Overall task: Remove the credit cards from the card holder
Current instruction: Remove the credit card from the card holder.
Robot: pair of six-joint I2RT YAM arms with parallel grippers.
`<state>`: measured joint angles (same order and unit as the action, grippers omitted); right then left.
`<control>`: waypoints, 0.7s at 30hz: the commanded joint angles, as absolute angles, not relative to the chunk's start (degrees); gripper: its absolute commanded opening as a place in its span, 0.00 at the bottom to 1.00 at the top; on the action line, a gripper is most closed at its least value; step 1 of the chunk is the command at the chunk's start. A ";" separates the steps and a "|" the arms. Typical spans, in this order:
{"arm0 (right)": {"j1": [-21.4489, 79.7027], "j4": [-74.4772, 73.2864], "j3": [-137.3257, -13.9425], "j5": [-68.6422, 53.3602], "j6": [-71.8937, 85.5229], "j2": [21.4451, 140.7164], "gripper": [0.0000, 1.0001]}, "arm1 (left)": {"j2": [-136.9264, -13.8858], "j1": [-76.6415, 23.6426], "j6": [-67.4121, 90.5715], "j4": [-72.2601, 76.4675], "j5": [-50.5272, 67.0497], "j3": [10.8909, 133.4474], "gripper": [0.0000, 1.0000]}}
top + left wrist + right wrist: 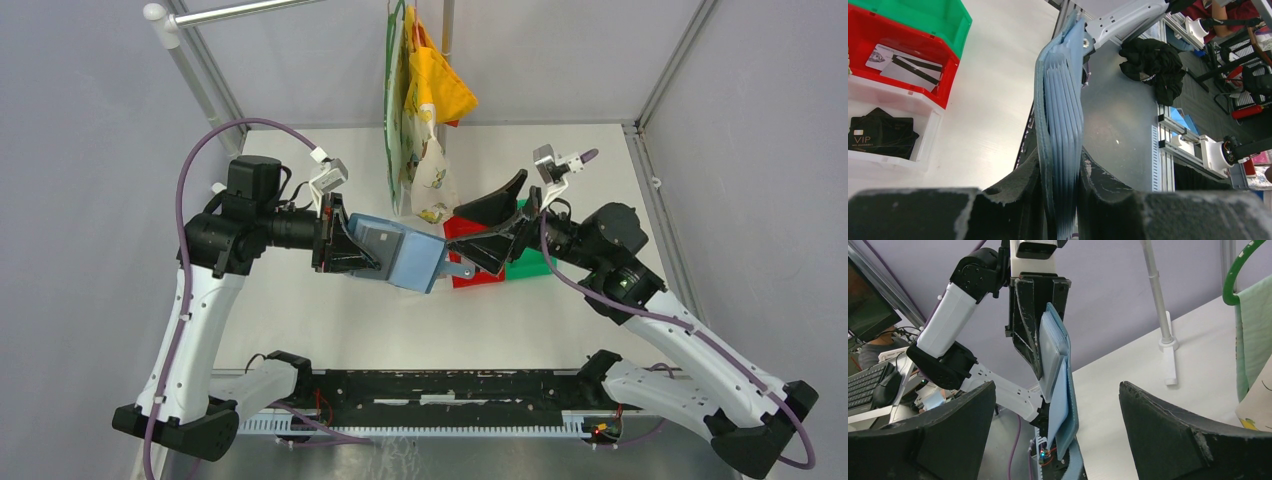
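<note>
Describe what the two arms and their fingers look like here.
Both the left arm and right arm have white lower links, black joints and black bases. A purple cable loops along each. A small white camera mount sits at each wrist. The fingers are black, wedge-shaped, with chipped pale edges.

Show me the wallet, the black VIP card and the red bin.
wallet (408, 256): top view, on its blue face.
black VIP card (880, 140): left wrist view, on its middle.
red bin (950, 80): left wrist view, on its side wall.
</note>
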<state>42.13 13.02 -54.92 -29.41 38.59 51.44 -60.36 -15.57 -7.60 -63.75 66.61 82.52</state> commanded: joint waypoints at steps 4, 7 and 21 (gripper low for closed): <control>42.57 15.63 -53.83 -29.97 39.55 52.83 0.98 | -59.62 -15.82 -9.76 -62.05 69.95 83.84 0.02; 44.49 15.22 -54.78 -29.76 38.35 54.87 0.98 | -59.70 -15.82 -9.76 -62.05 70.04 83.88 0.02; 53.20 21.06 -52.84 -26.69 40.24 61.97 0.54 | -60.46 -15.81 -8.20 -60.66 69.70 84.41 0.03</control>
